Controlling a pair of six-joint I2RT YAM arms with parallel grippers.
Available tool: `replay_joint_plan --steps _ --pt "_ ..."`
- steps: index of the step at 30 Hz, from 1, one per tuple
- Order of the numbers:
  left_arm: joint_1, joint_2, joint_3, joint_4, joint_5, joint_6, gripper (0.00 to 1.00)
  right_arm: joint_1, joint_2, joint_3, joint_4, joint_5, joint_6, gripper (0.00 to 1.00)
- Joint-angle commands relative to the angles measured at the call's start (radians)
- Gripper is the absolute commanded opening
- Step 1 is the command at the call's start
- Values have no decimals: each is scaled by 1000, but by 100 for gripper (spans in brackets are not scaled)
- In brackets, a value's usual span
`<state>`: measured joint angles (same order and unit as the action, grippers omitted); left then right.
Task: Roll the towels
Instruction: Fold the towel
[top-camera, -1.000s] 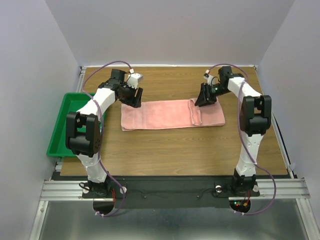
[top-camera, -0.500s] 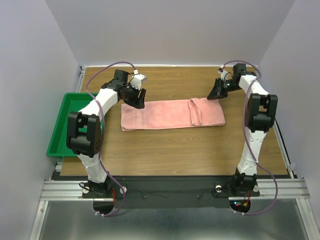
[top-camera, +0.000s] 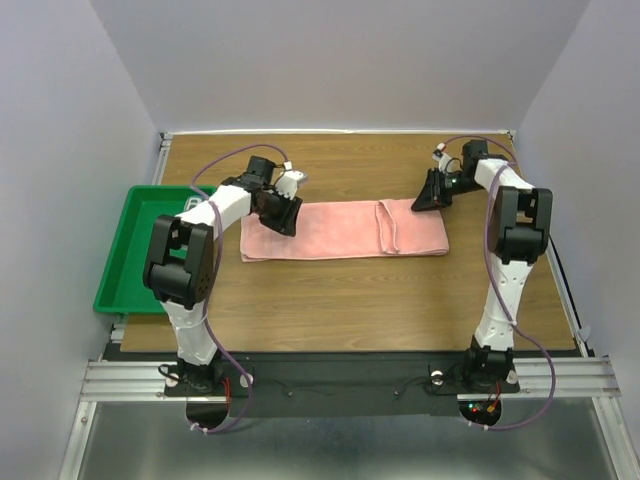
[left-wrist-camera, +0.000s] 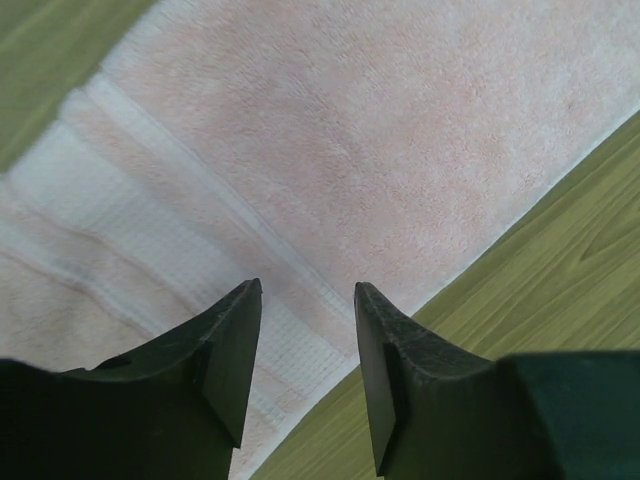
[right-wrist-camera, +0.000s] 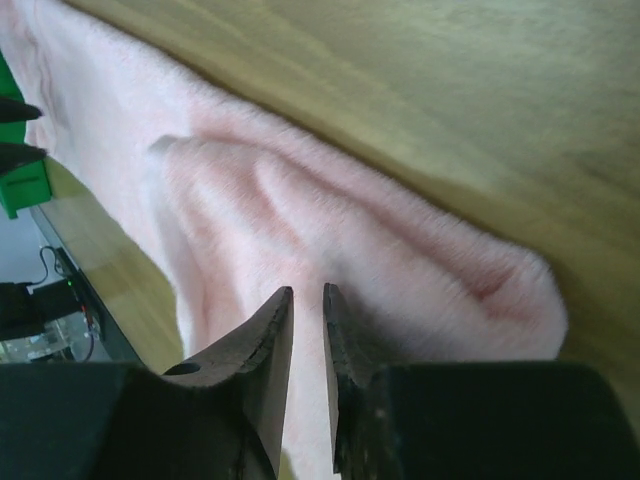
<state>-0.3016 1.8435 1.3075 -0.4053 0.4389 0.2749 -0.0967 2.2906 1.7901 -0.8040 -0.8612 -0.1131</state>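
Note:
The salmon-pink towel (top-camera: 330, 230) lies flat as a long folded strip across the middle of the table, with a raised fold (top-camera: 388, 228) near its right end. My left gripper (top-camera: 285, 215) hovers open over the towel's far left end. In the left wrist view its gripper (left-wrist-camera: 308, 300) straddles the towel's (left-wrist-camera: 400, 130) woven band by the edge. My right gripper (top-camera: 425, 198) sits at the towel's far right corner. Its fingers (right-wrist-camera: 307, 300) stand narrowly apart above the towel (right-wrist-camera: 380, 230), holding nothing. The white printed towel cannot be made out.
A green tray (top-camera: 120, 260) sits at the table's left edge, partly behind the left arm. A small pale patch (top-camera: 190, 203) shows in it; I cannot tell what it is. Grey walls close in the back and sides.
My left gripper has moved right and nearer, onto the towel's left end. My right gripper left the fold, swung to the far right, then came back to the far right corner.

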Motion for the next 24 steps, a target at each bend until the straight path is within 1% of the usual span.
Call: replay_joint_plan --steps 1,6,12,13,16,19,24 --pt "-21 8 -8 22 -14 -25 51 8 -149 -14 8 8 -30 24" --pt "-22 28 21 33 14 -45 51 38 -155 -15 11 -35 -7 23" --pt "-22 37 45 11 6 -40 51 93 -60 28 15 -45 10 19" --pt "-22 39 45 8 3 -36 51 95 -37 38 17 -44 13 19" --pt "-22 45 49 2 -8 -32 51 161 12 52 26 -30 15 19" --pt "-22 53 49 0 -9 -34 51 205 29 52 40 -10 21 19" --pt "-22 68 42 2 -19 -45 51 222 35 48 55 20 44 23"
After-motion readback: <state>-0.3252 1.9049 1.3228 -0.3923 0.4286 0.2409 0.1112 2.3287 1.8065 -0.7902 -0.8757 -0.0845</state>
